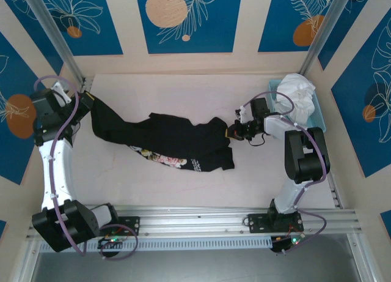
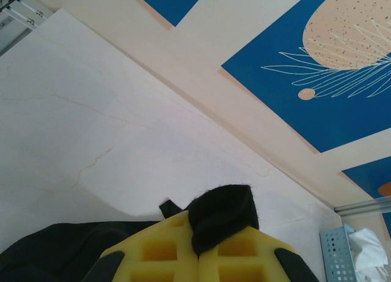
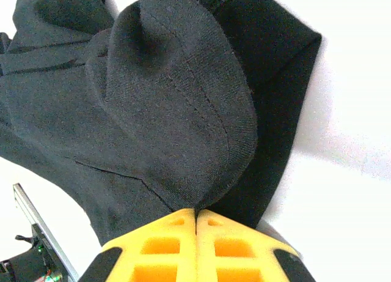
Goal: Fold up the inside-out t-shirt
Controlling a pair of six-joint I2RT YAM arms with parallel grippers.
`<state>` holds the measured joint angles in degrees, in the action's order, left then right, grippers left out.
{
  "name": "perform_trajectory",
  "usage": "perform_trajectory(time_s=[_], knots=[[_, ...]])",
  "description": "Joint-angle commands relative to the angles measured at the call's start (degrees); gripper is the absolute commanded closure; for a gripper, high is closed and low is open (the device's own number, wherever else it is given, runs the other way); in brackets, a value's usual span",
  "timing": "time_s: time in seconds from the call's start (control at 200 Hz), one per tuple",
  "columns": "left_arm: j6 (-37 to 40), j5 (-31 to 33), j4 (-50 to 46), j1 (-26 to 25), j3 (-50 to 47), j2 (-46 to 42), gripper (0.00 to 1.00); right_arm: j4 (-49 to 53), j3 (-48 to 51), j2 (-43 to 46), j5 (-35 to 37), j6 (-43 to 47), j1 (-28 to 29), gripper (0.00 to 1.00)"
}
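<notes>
The inside-out t-shirt (image 1: 165,141), black with a pink-and-cream floral patch, lies stretched across the middle of the table between both arms. At its far-left end my left gripper (image 1: 89,98) is shut on a corner of the cloth. In the left wrist view a black tuft of the t-shirt (image 2: 223,215) sticks up from between the yellow fingers (image 2: 153,251) of my left gripper (image 2: 198,245). My right gripper (image 1: 233,131) is shut on the shirt's right edge. In the right wrist view a rounded fold of the t-shirt (image 3: 177,111) is pinched between my right gripper (image 3: 197,213) tips.
A light blue bin (image 1: 320,115) holding a white cloth garment (image 1: 296,89) stands at the back right, just behind the right arm; the bin (image 2: 336,251) and white garment (image 2: 369,248) also appear in the left wrist view. Blue patterned walls enclose the table. An aluminium rail (image 1: 201,218) runs along the near edge.
</notes>
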<state>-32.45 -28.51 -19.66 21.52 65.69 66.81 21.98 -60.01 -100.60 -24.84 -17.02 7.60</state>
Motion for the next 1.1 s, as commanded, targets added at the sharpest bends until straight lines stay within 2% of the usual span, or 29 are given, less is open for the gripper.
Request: perform_trajectory(time_s=[0.0,0.285,0.455,0.575,0.73,0.915,1.005,1.095], knots=[[1.29,-1.22,1.66,-0.21,-0.3,-0.54,1.0,1.35,-0.74,2.44,-1.19,0.5,-0.04,0.99],[-2.09,-3.58,2.37,-0.2,1.09,-1.36,1.0,1.93,-4.64,15.03,-4.53,-1.86,-3.38,1.0],[-11.31,-8.1,8.03,-0.21,4.1,-2.2,1.0,1.75,-9.9,25.35,-6.55,-4.64,-8.87,1.0],[-13.32,-8.3,8.31,-0.09,10.19,-2.84,1.0,1.8,-14.78,32.59,-5.8,-7.19,-14.53,1.0],[-10.95,-6.44,3.67,1.13,21.57,-5.33,1.0,4.69,-22.51,41.67,-2.48,-8.31,-21.74,1.0],[-1.67,2.39,-8.99,1.6,37.99,-6.82,1.0,12.46,-34.13,48.16,4.78,-3.89,-26.14,1.0],[-0.75,2.54,-11.02,1.6,40.17,-4.67,1.0,13.72,-36.56,48.22,5.99,-3.1,-26.17,1.0],[-0.4,1.83,-11.12,1.15,39.08,-1.29,1.0,11.68,-35.0,46.89,4.97,-4.43,-26.2,1.0]])
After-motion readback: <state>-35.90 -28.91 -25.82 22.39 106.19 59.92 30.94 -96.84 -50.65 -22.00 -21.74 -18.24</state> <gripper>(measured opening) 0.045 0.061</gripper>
